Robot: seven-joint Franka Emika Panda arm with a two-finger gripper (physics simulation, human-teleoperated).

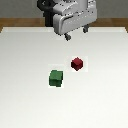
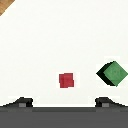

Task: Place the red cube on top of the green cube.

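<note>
- Gripper (image 1: 75,36): hangs in the upper middle of the exterior view, above the far part of the white table (image 1: 25,100). Its fingers are spread and hold nothing; in the wrist view the two fingertips (image 2: 22,101) show well apart, with bare table between them.
- Red cube (image 1: 77,63): rests on the table just right of the frame's centre in the exterior view, almost straight down the frame from the gripper and well clear of it.
- Green cube (image 1: 56,78): sits lower and to the left of the red cube in the exterior view, near it but not touching.
- Wrist view: the red cube (image 2: 66,80) lies between the lines of the two fingertips, about midway between them; the green cube (image 2: 112,73) lies off toward the right edge.
- Judgement: the coming move is a descent onto the red cube, which lies nearly under the open jaws; only a small sideways correction seems needed. The cube has no long axis, and its faces appear roughly square to the jaws.
</note>
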